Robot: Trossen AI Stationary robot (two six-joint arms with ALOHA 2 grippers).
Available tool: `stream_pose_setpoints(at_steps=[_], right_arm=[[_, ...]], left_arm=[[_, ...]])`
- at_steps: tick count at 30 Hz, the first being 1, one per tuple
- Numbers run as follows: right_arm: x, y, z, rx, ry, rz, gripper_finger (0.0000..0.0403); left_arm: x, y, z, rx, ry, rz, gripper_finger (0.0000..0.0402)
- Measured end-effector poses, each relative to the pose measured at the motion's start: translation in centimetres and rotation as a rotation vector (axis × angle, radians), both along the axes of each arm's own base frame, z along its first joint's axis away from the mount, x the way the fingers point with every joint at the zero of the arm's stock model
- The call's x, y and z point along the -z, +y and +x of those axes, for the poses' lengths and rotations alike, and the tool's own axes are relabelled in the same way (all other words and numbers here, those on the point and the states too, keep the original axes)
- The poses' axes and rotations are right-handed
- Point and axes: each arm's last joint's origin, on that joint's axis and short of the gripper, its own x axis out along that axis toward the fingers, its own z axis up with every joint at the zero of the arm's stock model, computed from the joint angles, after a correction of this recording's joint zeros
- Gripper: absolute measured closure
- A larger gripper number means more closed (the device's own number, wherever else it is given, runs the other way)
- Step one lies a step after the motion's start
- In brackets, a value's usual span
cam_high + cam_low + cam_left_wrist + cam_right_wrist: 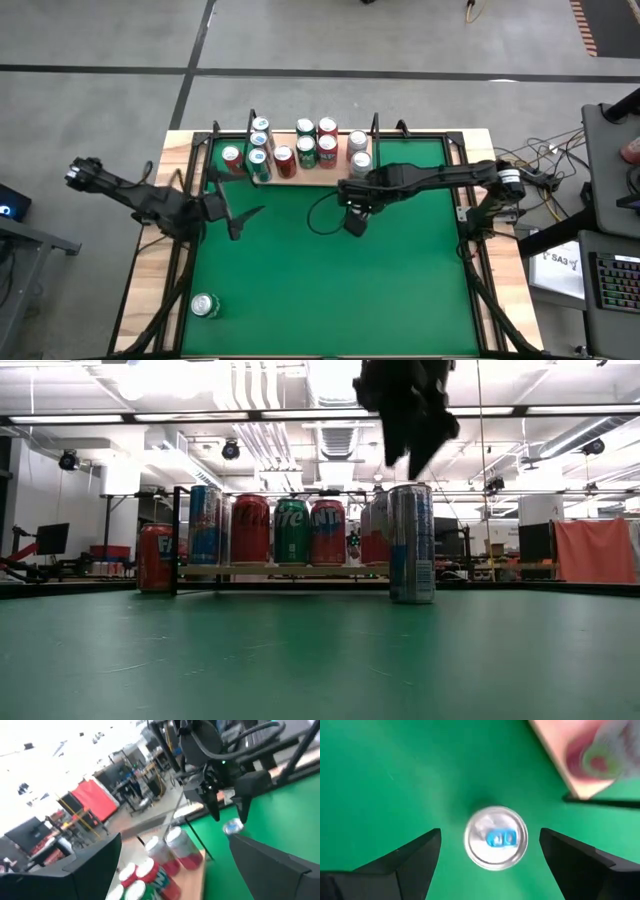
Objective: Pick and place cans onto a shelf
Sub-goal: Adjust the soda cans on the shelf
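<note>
A silver-blue can (412, 544) stands upright on the green table, just in front of the shelf's (322, 180) right end. My right gripper (405, 445) hangs open straight above it, fingers pointing down, clear of its silver top (496, 838). The gripper hides this can in the high view. Several red, green and blue cans (305, 150) stand upright on the shelf board (280, 570). My left gripper (238, 213) is open with nothing in it, held level above the table's left part, near the shelf's left end.
One more can (205, 305) stands alone near the table's front left corner. A black cable loop (322, 212) hangs from my right arm beside its gripper. Black wire uprights (178, 540) stand at the shelf's ends. The mat's middle and front right are bare.
</note>
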Motion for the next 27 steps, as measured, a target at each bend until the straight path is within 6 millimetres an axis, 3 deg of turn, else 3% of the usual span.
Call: stream_pose_setpoints(at_steps=[6,15,19,27], right_arm=[[-3.7,-0.8,1.2,-0.005,-0.184,-0.093,0.0075],[-8.6,-5.6,4.0,-0.010,-0.596,-0.239,0.0076],[-8.9,-9.2,4.9,0.016,-0.622,-0.318,0.0076],[-6.8,-17.1,6.4,0.106,-0.537,-0.406,0.0079]], left_arm=[[0.4,1.0,-1.6,0.064,-0.047,-0.006,0.0045],[0.8,2.3,-2.7,-0.019,-0.064,0.038,0.0045],[0.4,2.5,-3.3,-0.024,-0.087,0.049,0.0045],[0.0,2.7,-3.9,-0.075,-0.089,0.120,0.0045]])
